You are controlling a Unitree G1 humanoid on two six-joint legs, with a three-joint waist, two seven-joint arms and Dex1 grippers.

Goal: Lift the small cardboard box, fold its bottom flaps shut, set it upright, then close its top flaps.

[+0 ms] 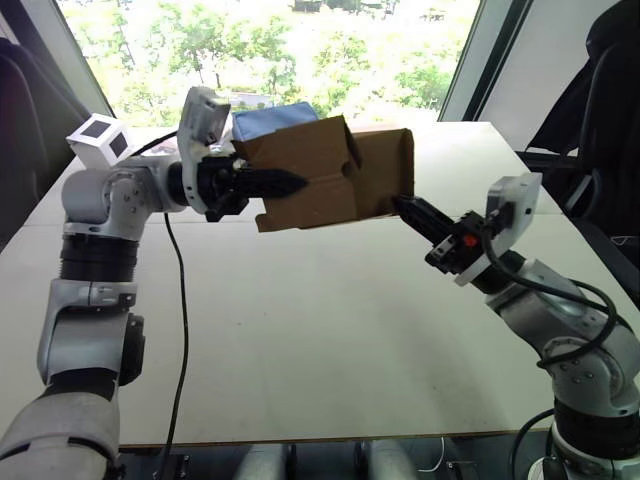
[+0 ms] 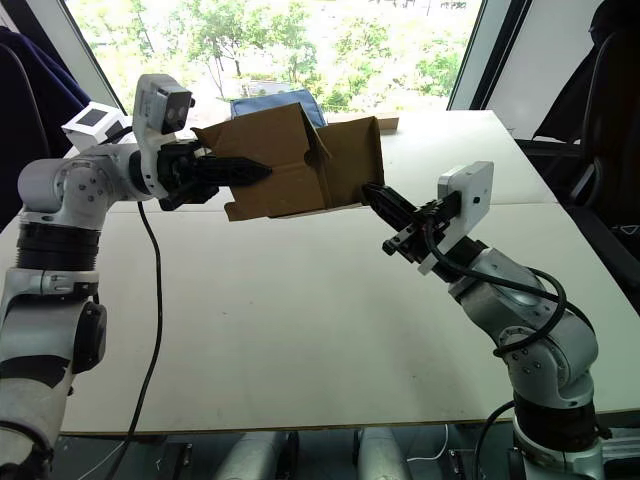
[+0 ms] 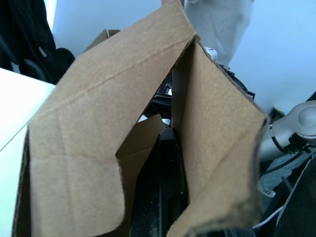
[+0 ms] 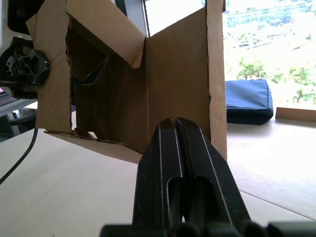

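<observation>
Right gripper (image 1: pixel 404 206), fingers together, pokes box (image 1: pixel 330 175) at 3 o'clock — left gripper (image 1: pixel 290 182) pinches its wall; push flaps slowly.

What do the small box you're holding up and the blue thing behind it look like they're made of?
The small cardboard box looks like plain brown corrugated cardboard: matte, unprinted, with raw, slightly frayed cut edges in the right wrist view. The blue thing looks like soft fabric, maybe a padded pouch, judging by its rounded corners and dull surface; I can't be sure.

left gripper (image 1: pixel 285 183): raised, reaching inward | right gripper (image 1: pixel 408 209): raised, jaws pressed together
</observation>
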